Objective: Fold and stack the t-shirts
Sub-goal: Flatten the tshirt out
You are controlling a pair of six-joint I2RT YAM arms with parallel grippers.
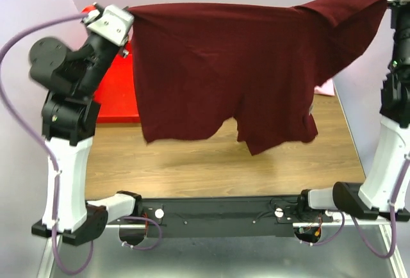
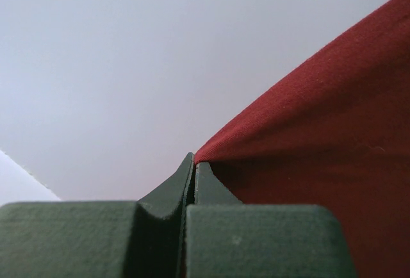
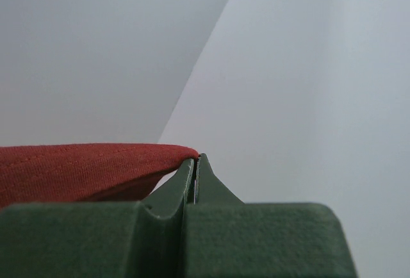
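Wood table [image 1: 192,169] lies below the maroon t-shirt [image 1: 218,66], which you hold spread in the air, left gripper [image 2: 194,163] and right gripper [image 3: 196,157] each clamped on a top corner. That shirt isn't folded yet; a sliver of pink t-shirt [image 1: 325,88] and the red bin [image 1: 118,92] show behind it.

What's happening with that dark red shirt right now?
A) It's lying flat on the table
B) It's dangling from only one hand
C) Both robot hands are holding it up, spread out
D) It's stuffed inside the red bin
C: the left hand and right hand each pinch one end of the maroon shirt, which hangs spread between them.
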